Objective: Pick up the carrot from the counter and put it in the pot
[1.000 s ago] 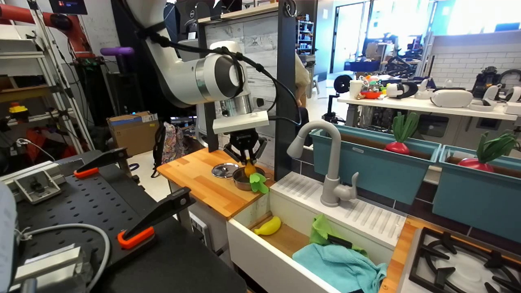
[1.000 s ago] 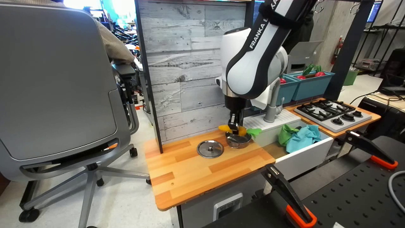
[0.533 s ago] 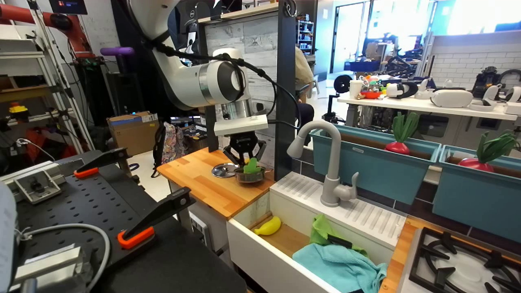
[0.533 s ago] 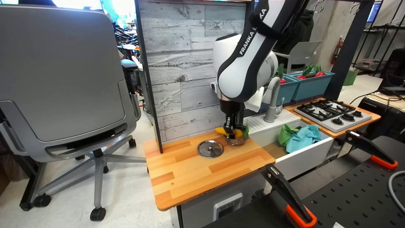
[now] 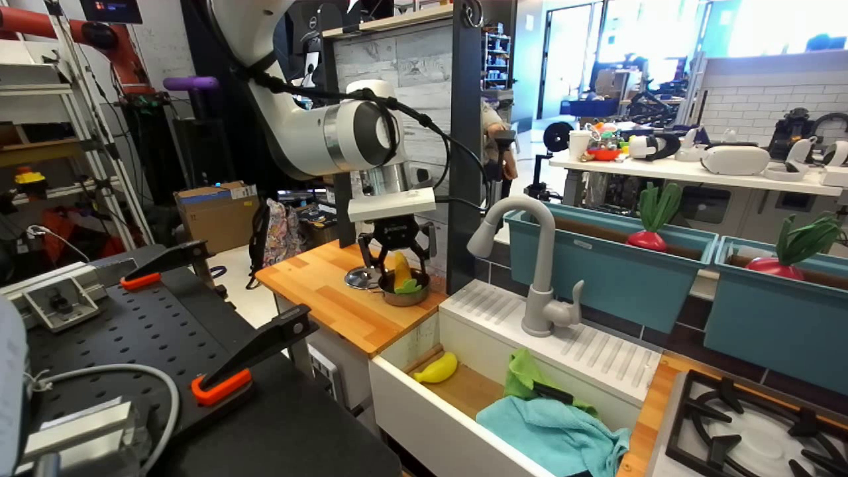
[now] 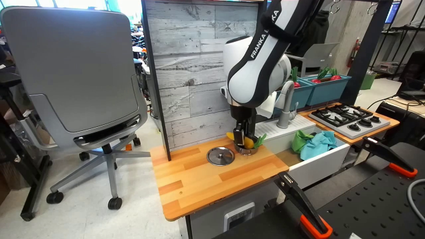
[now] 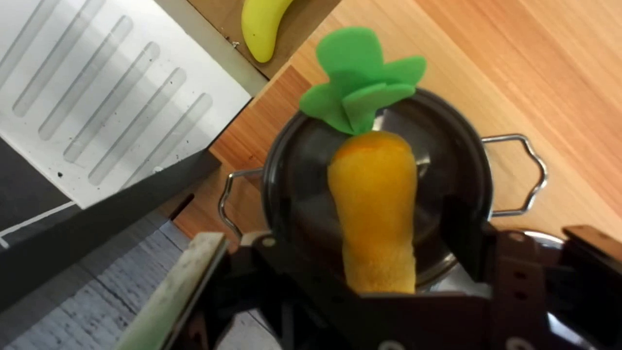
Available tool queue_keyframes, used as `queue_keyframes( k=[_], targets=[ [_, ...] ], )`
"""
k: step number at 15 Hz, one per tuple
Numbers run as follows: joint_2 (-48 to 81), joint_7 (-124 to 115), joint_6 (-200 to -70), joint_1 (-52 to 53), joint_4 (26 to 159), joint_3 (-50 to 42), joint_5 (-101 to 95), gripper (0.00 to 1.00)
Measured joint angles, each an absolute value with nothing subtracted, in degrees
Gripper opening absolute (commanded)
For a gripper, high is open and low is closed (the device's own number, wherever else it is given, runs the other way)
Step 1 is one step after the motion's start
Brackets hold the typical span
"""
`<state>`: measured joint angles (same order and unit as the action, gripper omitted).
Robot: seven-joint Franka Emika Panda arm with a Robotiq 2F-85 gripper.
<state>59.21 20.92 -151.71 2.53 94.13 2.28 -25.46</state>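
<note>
The carrot (image 7: 376, 204), orange-yellow with green leaves, lies tilted in the silver pot (image 5: 405, 299). Its leafy end reaches over the rim in the wrist view, while its narrow end rises toward the gripper's base, the tip hidden there. In an exterior view the carrot (image 6: 249, 143) spans the pot, its tip poking past the far rim. My gripper (image 5: 403, 270) stands open just above the pot, one finger on either side of the carrot and apart from it in the wrist view. Under the pot is the wooden counter (image 6: 199, 186).
A metal lid (image 6: 220, 156) lies beside the pot. The grey-white wall panel (image 6: 202, 99) rises close behind the arm. The sink (image 5: 424, 414) adjoins the counter, holding a yellow banana (image 5: 437, 368) and cloths (image 5: 553, 430); a faucet (image 5: 543, 265) stands at its back.
My gripper held the carrot at the pot, then its jaws spread and let go. The carrot's leaves dropped lower onto the pot. A chair and person in the background shifted.
</note>
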Motion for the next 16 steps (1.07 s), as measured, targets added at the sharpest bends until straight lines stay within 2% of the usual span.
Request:
queue_keyframes(
  k=[5,12,16],
  targets=[
    [55.73,20.92,-153.15,3.26,98.01,2.50,-25.51,1.00],
    [38.38,19.03,-154.95,9.15,116.11,1.93,-28.14,1.00],
    [34.89,18.86,-154.97,10.19,119.87,1.71,-28.59,1.00]
  ],
)
